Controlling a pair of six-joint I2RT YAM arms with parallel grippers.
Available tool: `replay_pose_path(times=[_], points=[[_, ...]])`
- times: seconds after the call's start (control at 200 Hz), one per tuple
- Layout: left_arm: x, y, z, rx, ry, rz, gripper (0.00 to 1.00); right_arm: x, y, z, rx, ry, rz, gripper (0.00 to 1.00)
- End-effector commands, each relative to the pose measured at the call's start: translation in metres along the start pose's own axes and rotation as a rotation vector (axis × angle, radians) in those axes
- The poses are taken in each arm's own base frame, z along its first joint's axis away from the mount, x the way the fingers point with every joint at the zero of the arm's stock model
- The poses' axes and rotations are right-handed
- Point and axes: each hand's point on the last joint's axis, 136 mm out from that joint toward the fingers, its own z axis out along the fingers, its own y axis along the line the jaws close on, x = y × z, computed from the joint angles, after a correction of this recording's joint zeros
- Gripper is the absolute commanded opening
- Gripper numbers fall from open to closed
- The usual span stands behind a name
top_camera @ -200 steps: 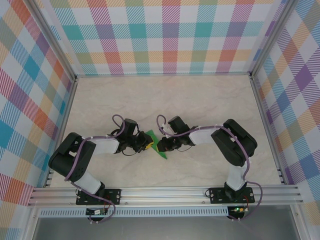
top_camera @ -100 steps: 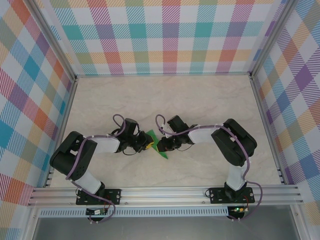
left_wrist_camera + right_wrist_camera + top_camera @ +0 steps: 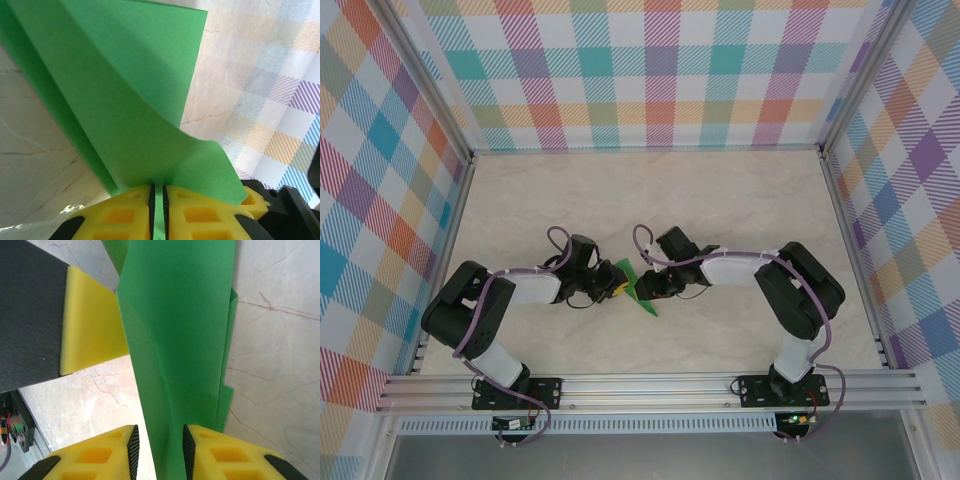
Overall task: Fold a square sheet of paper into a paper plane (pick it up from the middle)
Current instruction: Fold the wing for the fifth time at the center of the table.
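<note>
Two arms meet tip to tip at a creased green sheet, mid-surface.

The left fingers (image 3: pixel 125 215) are pinched nearly together on the sheet of paper (image 3: pixel 125 100), with a thin green edge squeezed between their yellow pads. Beyond them the sheet rises in a curved flap over a flatter layer near the marbled surface (image 3: pixel 30 150). Just right of them, the right fingers (image 3: pixel 100 455) stand slightly parted. The paper runs between their pads, and a sliver of bare surface shows beside one pad, so they do not clamp it. Ahead of the right fingers and to their left, a yellow pad of the left fingers presses against the sheet's edge. Plaid walls (image 3: pixel 660 70) enclose the surface.
</note>
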Motion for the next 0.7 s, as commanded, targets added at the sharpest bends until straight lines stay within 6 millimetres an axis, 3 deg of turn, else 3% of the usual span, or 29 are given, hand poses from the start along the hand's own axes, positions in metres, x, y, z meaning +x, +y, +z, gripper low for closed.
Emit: replay_pose_path(times=[0.0, 0.165, 0.415, 0.695], points=[[0.003, -0.002, 0.003, -0.006, 0.021, 0.015, 0.14, -0.007, 0.006, -0.01, 0.011, -0.012, -0.037, 0.31], [0.004, -0.002, 0.003, -0.008, 0.022, 0.013, 0.14, -0.007, 0.006, -0.007, 0.003, 0.001, -0.045, 0.28], [0.004, -0.004, 0.001, -0.001, 0.02, 0.017, 0.14, -0.004, 0.009, 0.0, -0.039, 0.019, -0.046, 0.12], [0.008, -0.005, -0.003, 0.008, 0.026, 0.023, 0.15, 0.009, 0.003, 0.01, -0.064, 0.057, -0.022, 0.11]])
